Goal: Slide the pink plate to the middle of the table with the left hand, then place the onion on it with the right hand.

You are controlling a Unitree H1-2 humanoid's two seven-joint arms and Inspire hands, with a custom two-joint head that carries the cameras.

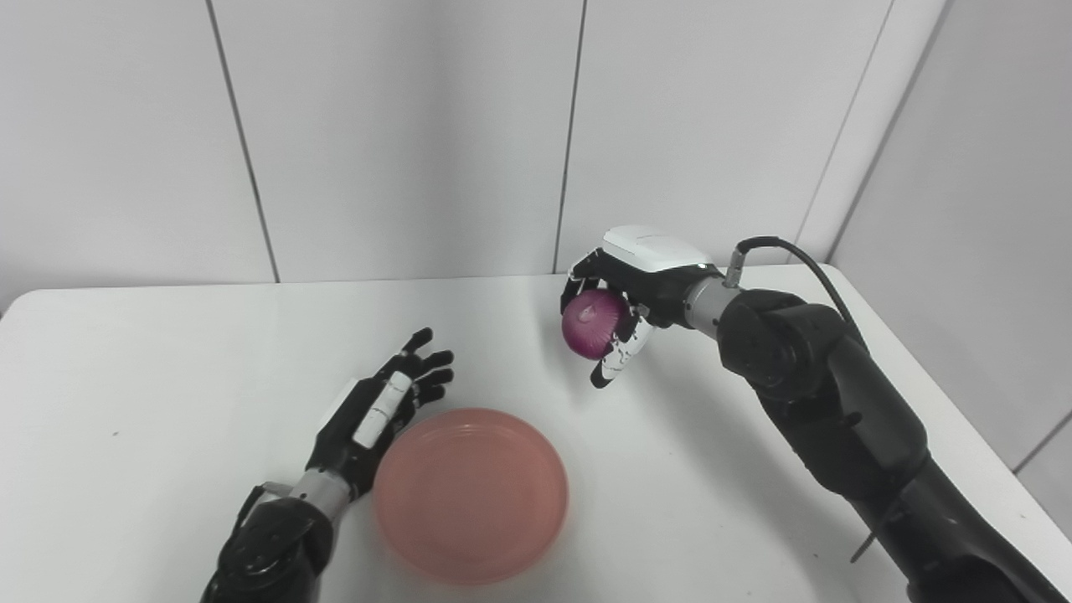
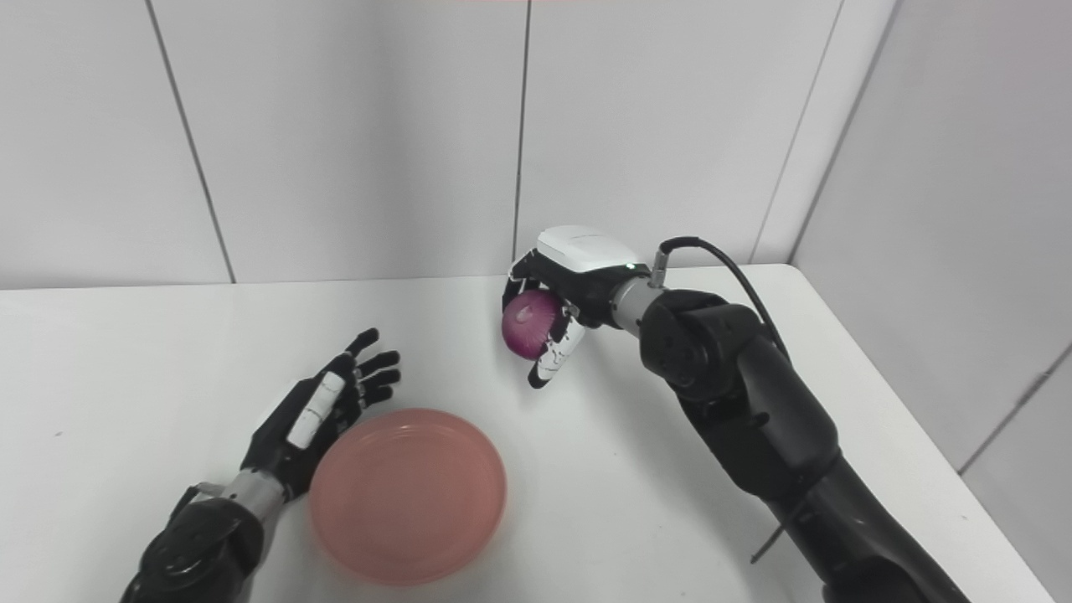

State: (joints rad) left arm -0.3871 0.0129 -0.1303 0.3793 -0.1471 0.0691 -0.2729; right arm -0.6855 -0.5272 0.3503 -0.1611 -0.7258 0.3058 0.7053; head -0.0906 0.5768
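A pink plate [image 1: 471,494] lies flat on the white table [image 1: 167,352], near the front and slightly left of centre. My left hand [image 1: 381,406] rests open just beside the plate's left rim, fingers stretched toward the wall. Above the table, beyond the plate and to its right, my right hand [image 1: 624,301] is shut on a purple onion [image 1: 593,324]. The onion hangs in the air, clear of the plate.
The table's right edge [image 1: 921,368] runs close to the right arm. A panelled white wall [image 1: 419,126] stands right behind the table's far edge.
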